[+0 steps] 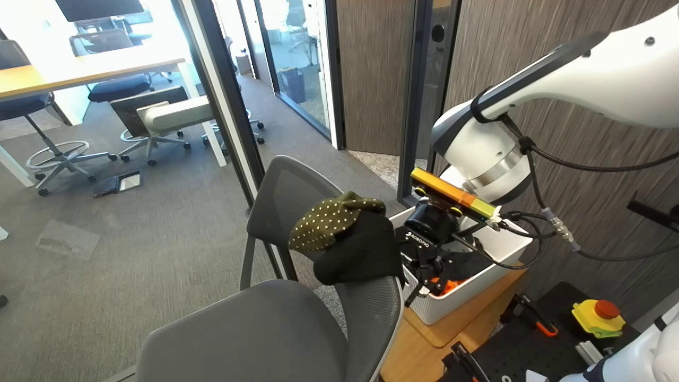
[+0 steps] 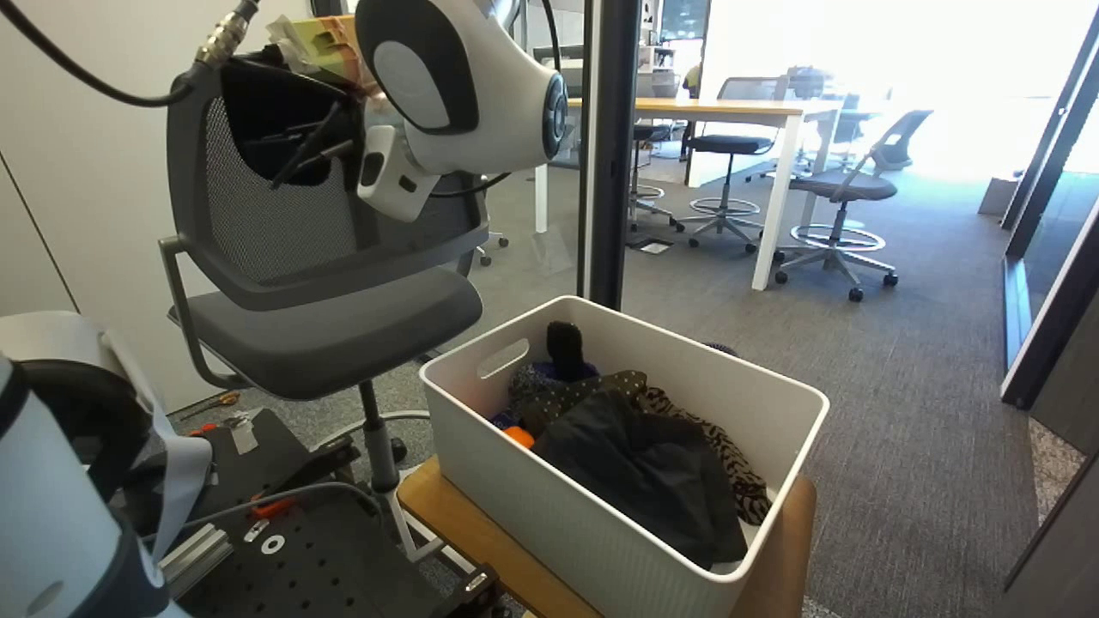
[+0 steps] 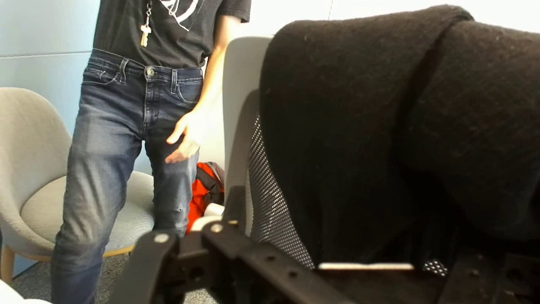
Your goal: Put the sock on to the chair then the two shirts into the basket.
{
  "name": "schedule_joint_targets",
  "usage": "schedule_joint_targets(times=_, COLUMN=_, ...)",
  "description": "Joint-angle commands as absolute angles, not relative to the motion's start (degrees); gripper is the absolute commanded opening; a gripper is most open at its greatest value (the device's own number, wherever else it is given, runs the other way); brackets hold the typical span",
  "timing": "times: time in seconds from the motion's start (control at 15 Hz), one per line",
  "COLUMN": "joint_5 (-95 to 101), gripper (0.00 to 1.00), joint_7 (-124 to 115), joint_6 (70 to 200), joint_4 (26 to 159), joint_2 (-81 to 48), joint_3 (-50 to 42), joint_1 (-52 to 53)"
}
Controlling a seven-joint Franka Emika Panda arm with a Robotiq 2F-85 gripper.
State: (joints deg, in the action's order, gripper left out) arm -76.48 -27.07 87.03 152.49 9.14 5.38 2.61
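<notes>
An olive cloth with white dots (image 1: 329, 220) and a black cloth (image 1: 360, 249) are draped over the backrest of the grey chair (image 1: 254, 339). The black cloth (image 2: 258, 129) hangs down the backrest side facing my gripper and fills much of the wrist view (image 3: 350, 126). I cannot tell which cloth is the sock or a shirt. My gripper (image 1: 411, 284) is at the backrest beside the black cloth, with its fingers spread; one finger is hidden against the dark fabric. The white basket (image 2: 481, 481) holds a dark grey cloth (image 2: 635, 472) and other fabric pieces.
The basket stands on a wooden stand (image 2: 455, 506). In the wrist view a person (image 3: 122, 105) stands beyond the chair, before a light armchair (image 3: 33, 126). A black perforated plate (image 2: 318, 549) and a yellow stop button box (image 1: 597, 318) are near the robot base. A dark post (image 2: 610, 154) rises behind.
</notes>
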Motion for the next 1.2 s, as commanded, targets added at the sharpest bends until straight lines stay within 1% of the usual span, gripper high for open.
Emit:
schedule_joint_targets(times=0.0, joint_5=-77.9, gripper=0.75, joint_7=-26.6, joint_6=86.7, joint_4=151.0, joint_2=9.2, joint_3=6.4, joint_1=3.6)
schedule_joint_targets(times=0.07, joint_5=-77.8, gripper=0.73, joint_7=-26.5, joint_6=86.9, joint_4=151.0, joint_2=9.4, joint_3=6.5, joint_1=3.6)
schedule_joint_targets(times=0.13, joint_5=-77.8, gripper=0.66, joint_7=-26.4, joint_6=86.9, joint_4=150.9, joint_2=9.4, joint_3=6.5, joint_1=3.6)
schedule_joint_targets(times=0.27, joint_5=-77.7, gripper=0.49, joint_7=-26.0, joint_6=86.8, joint_4=150.7, joint_2=9.3, joint_3=6.6, joint_1=3.6)
schedule_joint_targets(times=0.4, joint_5=-77.6, gripper=0.35, joint_7=-25.6, joint_6=86.8, joint_4=150.6, joint_2=9.4, joint_3=6.6, joint_1=3.6)
schedule_joint_targets(times=0.47, joint_5=-77.5, gripper=0.27, joint_7=-25.3, joint_6=86.7, joint_4=150.7, joint_2=9.4, joint_3=6.5, joint_1=3.6)
schedule_joint_targets(times=0.67, joint_5=-76.7, gripper=0.05, joint_7=-24.3, joint_6=86.9, joint_4=150.8, joint_2=9.9, joint_3=6.3, joint_1=3.2)
schedule_joint_targets(times=0.73, joint_5=-76.1, gripper=0.01, joint_7=-24.1, joint_6=87.4, joint_4=150.9, joint_2=10.3, joint_3=6.1, joint_1=2.9)
schedule_joint_targets(times=0.8, joint_5=-75.6, gripper=0.00, joint_7=-23.9, joint_6=87.5, joint_4=150.9, joint_2=10.7, joint_3=5.7, joint_1=2.5)
schedule_joint_targets(times=1.13, joint_5=-70.8, gripper=0.02, joint_7=-22.5, joint_6=88.2, joint_4=150.5, joint_2=17.7, joint_3=2.0, joint_1=-1.4)
